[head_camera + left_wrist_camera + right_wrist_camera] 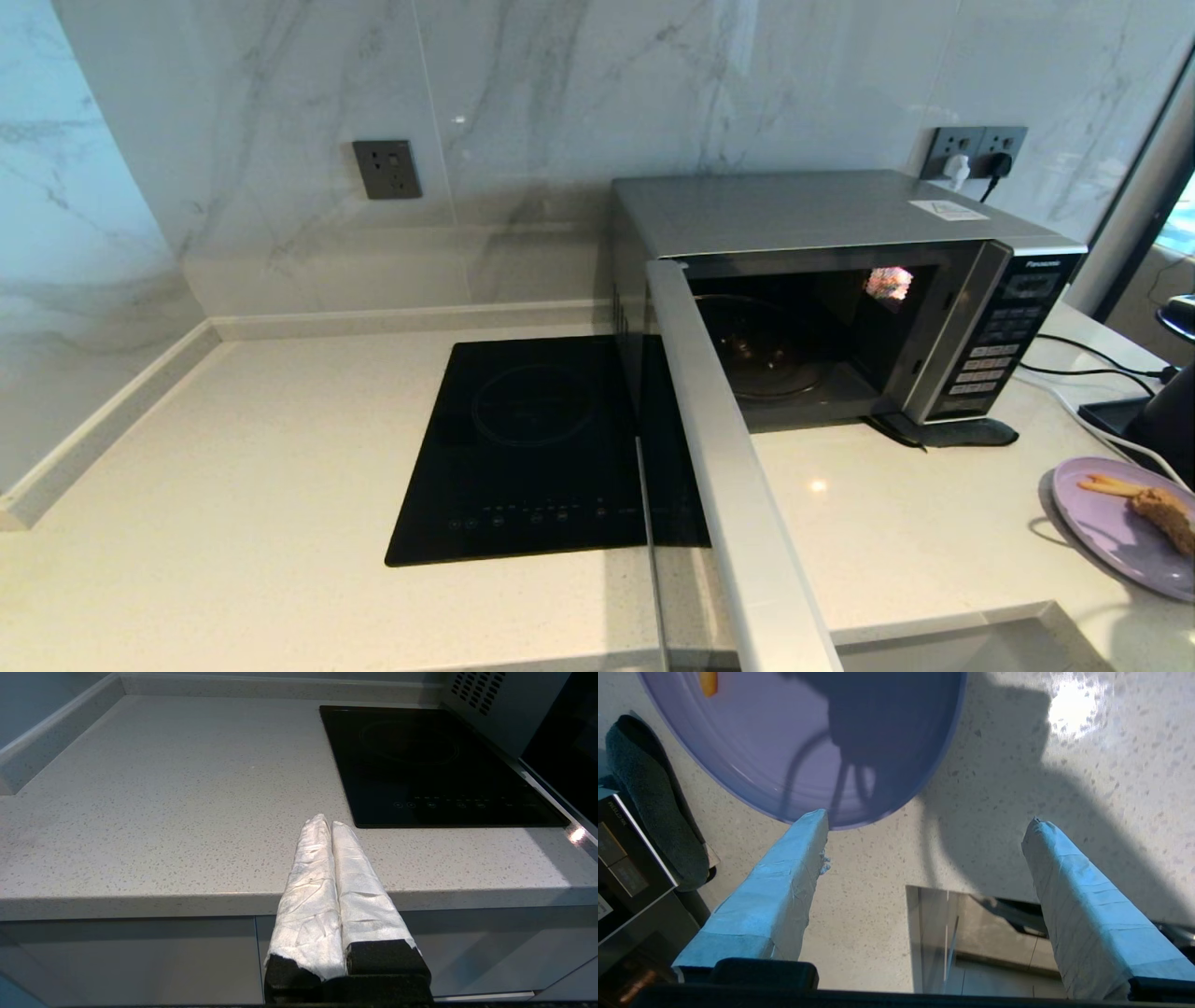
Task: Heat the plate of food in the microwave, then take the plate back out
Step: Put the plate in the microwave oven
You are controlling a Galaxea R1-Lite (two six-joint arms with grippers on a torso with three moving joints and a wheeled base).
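Just beyond right hand [924, 826] – plate of food [784, 742], fingers apart

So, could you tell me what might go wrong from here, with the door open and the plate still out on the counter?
1. The plate of food lies near the counter's front edge; the open right pincer hangs by its rim, and a nudge might push it off.
2. The microwave's door juts far out toward the robot; an arm carrying the plate could clip it.
3. Cables run close behind the plate and might snag.

The left pincer, shut, hovers at the counter edge.
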